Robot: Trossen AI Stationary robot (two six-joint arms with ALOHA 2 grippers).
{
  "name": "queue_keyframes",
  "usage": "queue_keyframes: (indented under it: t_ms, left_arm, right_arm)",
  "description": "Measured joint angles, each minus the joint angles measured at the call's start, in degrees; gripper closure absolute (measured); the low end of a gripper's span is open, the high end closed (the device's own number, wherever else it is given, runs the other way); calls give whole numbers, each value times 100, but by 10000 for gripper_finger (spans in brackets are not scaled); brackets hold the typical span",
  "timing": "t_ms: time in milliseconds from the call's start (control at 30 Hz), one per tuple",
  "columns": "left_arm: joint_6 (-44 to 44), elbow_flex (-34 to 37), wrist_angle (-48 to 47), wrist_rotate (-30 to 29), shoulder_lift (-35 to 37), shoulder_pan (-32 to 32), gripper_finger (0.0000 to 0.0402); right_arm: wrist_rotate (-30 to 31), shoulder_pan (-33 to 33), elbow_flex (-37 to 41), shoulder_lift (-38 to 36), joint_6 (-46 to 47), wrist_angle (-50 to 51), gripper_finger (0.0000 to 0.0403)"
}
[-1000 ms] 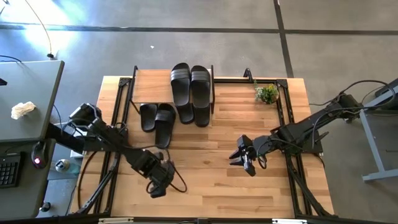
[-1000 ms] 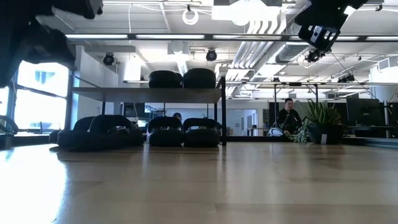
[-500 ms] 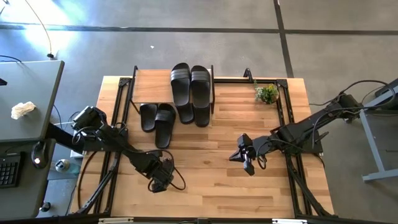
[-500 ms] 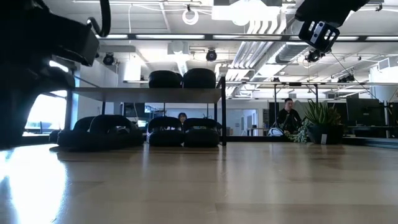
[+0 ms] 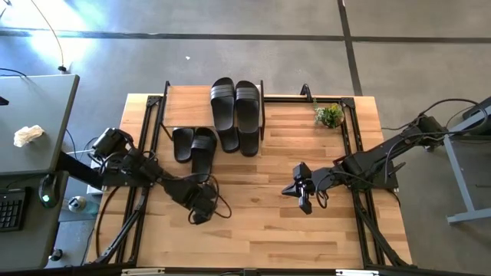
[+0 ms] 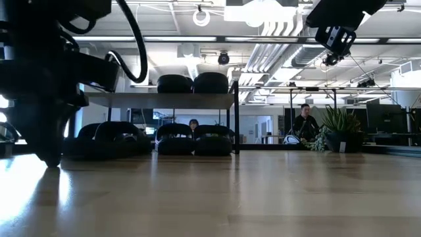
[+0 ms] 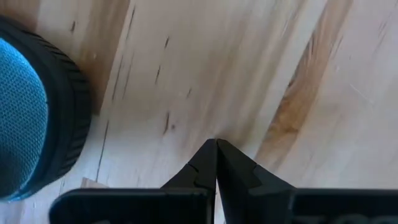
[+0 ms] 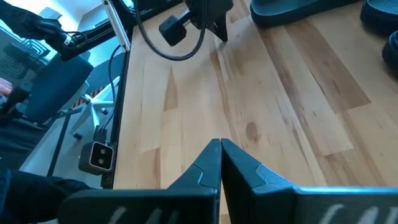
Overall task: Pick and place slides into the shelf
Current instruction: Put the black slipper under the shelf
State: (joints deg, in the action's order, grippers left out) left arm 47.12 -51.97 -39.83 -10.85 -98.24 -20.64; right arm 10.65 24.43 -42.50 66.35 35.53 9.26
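The shelf [image 5: 188,106] stands at the table's far left. Two black slides [image 5: 223,107] [image 5: 247,107] lie on its top board, and several more [image 6: 174,139] rest on their soles on the table under it; two of these [image 5: 193,149] stick out toward the near side. My left gripper [image 5: 201,217] is shut on nothing. It points down close over bare wood near the table's front left, and I cannot tell whether its tips [image 7: 216,144] touch the wood. My right gripper [image 5: 304,205] hangs shut and holds nothing, high over the table's right middle [image 6: 339,39].
A small potted plant [image 5: 329,115] stands at the far right corner. The rounded end of a black slide with a bluish textured footbed [image 7: 25,118] lies close beside my left gripper. People show in the room beyond the table [image 6: 304,122]. Bare wood spreads between the two arms [image 5: 253,199].
My left gripper has sunk toward the tabletop and moved a little toward the far edge, tipping steeper downward, still shut. My right gripper has stayed in place and shut its fingers on nothing. The slides have not moved.
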Motion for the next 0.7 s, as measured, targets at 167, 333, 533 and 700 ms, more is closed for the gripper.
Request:
queue_keyframes:
  t_ms: [167, 333, 533, 700]
  left_arm:
    - [-423, 95, 24, 206, 22, 490, 400]
    - [-807, 121, 5, 170, 13, 902, 401]
    - [-967, 127, -30, 6, 4, 1292, 401]
    - [-1123, 129, -75, -167, -2, 1550, 401]
  right_arm:
    - [12, 0, 0, 0, 0, 66, 403]
    - [5, 0, 0, 0, 0, 92, 403]
    - [-5, 0, 0, 0, 0, 94, 403]
    - [-7, 0, 0, 0, -37, 96, 403]
